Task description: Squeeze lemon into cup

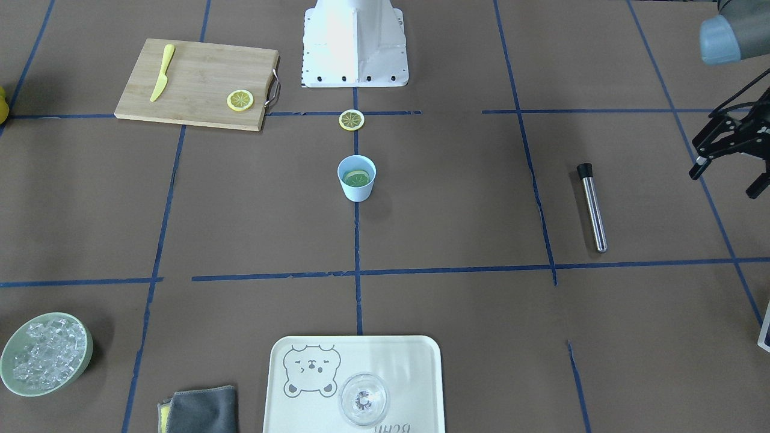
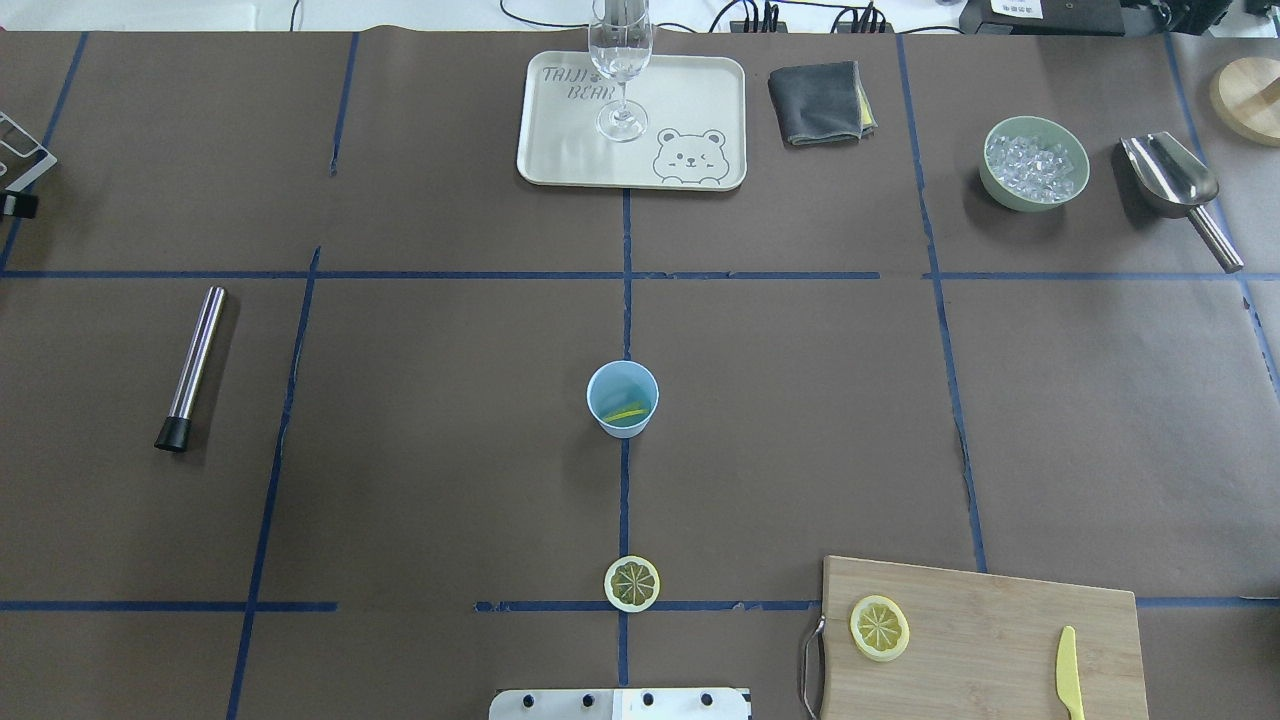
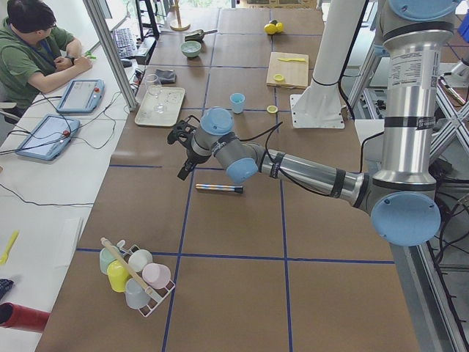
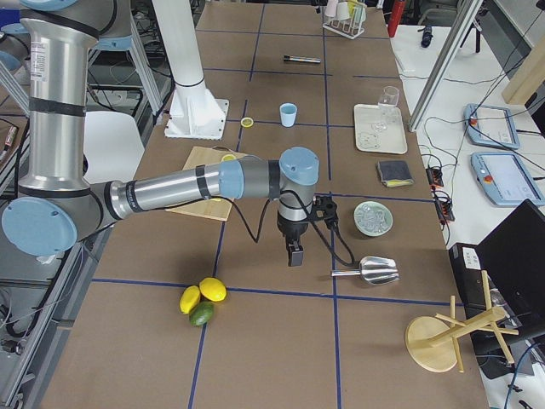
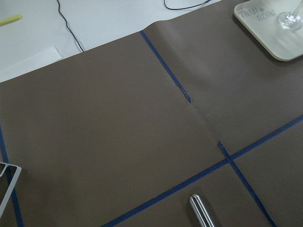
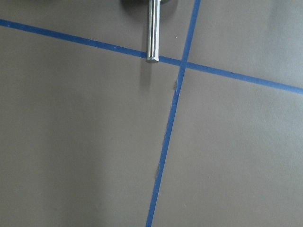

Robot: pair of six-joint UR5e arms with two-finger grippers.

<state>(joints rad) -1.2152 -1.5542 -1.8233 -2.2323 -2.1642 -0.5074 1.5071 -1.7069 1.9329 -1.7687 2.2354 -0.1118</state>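
The pale-blue cup [image 1: 356,180] stands upright at the table's middle, with a lemon slice [image 1: 356,177] lying inside it; it also shows in the overhead view [image 2: 622,400]. A second slice [image 1: 352,120] lies on the table between the cup and the robot's base. A third slice [image 1: 240,100] lies on the wooden cutting board [image 1: 192,72]. My left gripper [image 1: 725,180] hangs open and empty at the table's end, far from the cup. My right gripper [image 4: 294,247] shows only in the exterior right view, above the table near the scoop; it is open and empty.
A metal muddler [image 1: 592,207] lies near the left gripper. A yellow knife [image 1: 162,72] lies on the board. A tray [image 1: 409,355] bears a clear glass [image 1: 363,400]. A green bowl [image 1: 85,343] of ice, a grey cloth [image 1: 201,410] and a scoop [image 2: 1170,175] are along the far edge.
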